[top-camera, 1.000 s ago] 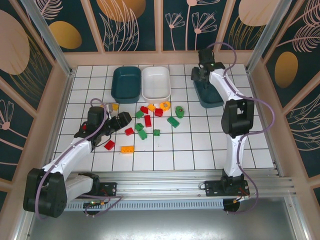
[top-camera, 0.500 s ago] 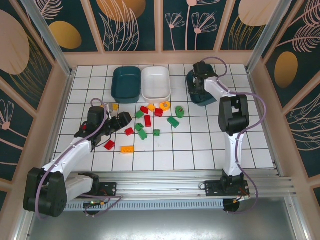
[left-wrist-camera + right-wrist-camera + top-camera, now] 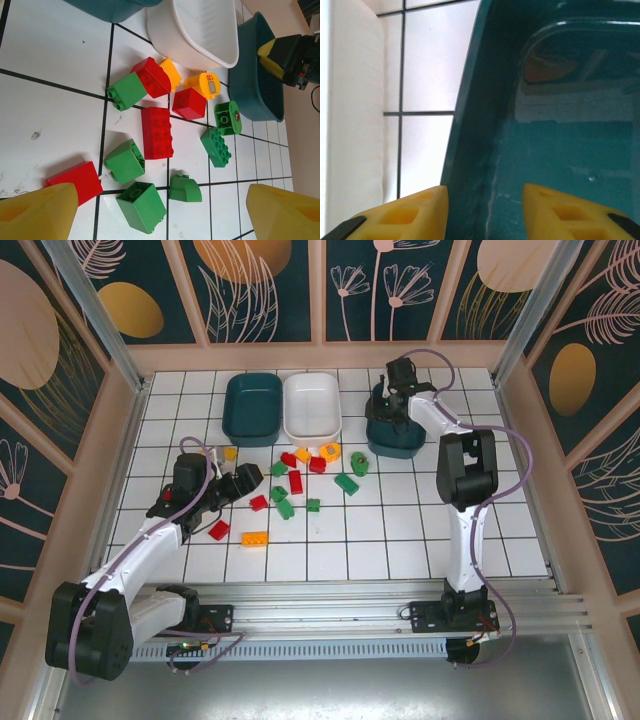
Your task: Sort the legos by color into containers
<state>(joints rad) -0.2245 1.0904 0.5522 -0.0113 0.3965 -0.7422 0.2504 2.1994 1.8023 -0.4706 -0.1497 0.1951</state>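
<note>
Red, green and yellow-orange legos lie scattered on the white tiles below the trays; a red one and a yellow-orange one lie apart at the near left. My left gripper hovers open at the cluster's left edge, with a green brick and a curved green piece between its fingers. My right gripper straddles the left wall of a dark teal tray, one finger outside and one inside the wall. A second teal tray and a white tray stand side by side.
A small yellow brick lies alone above my left gripper. Wooden walls fence the table on three sides. The held teal tray now stands close beside the white tray. Open tiles stretch along the near right.
My right gripper has slid left with the right teal tray, bringing it close to the white tray. The left arm has barely moved.
</note>
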